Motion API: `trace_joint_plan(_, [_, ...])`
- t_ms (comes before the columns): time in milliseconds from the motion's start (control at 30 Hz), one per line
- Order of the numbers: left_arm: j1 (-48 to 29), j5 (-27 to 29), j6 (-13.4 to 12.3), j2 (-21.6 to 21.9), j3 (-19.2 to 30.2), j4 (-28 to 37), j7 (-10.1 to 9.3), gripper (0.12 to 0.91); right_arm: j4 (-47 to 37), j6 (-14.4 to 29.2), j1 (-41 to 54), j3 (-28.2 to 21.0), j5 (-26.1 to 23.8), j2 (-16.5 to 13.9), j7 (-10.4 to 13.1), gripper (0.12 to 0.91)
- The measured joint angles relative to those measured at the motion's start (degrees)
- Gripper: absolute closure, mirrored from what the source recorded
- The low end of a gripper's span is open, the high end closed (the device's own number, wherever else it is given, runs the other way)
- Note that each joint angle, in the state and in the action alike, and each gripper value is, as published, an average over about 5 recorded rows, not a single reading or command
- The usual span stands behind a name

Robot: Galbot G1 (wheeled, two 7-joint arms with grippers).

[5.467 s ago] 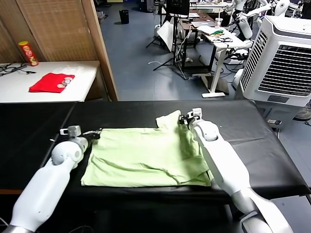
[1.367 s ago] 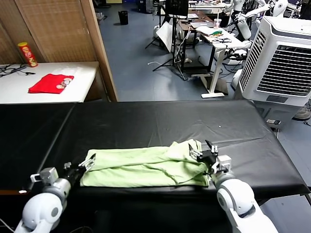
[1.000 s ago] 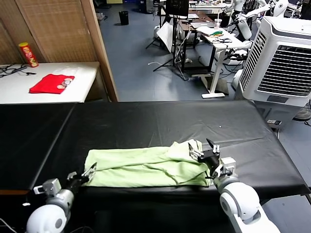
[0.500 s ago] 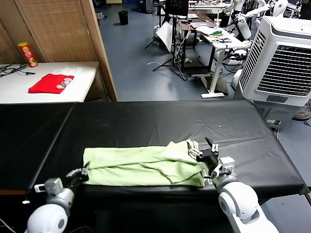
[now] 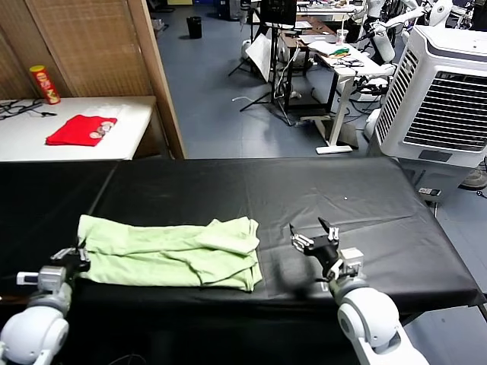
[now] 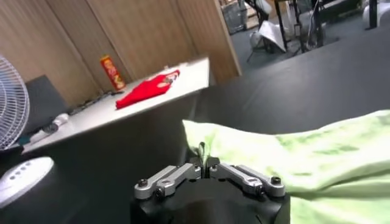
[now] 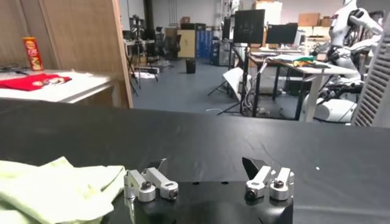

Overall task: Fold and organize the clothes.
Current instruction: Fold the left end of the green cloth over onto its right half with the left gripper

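Observation:
The pale green shirt lies folded in a long band on the black table, left of centre and near the front edge. My left gripper is shut on the shirt's left end; in the left wrist view the cloth is pinched between the closed jaws. My right gripper is open and empty, well above the table, a short way right of the shirt's right end. In the right wrist view the shirt lies off to the side, apart from the jaws.
A white side table at the back left holds a small red folded garment and a red can. A large air cooler stands at the back right. Desks and stands fill the room behind.
The shirt has slid left along the table's front edge, held at its left end by my left gripper. My right gripper no longer touches the shirt's right end and has moved up and toward the front edge.

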Motion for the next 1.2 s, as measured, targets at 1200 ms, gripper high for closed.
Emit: trace_joint_plan(1200, [-14.4, -28.7, 4.3, -21.0, 28.4, -6.9, -6.23, 0.611, -0.6, 1.3, -2.2, 0.1, -3.6, 1.8, -2.6, 0.227])
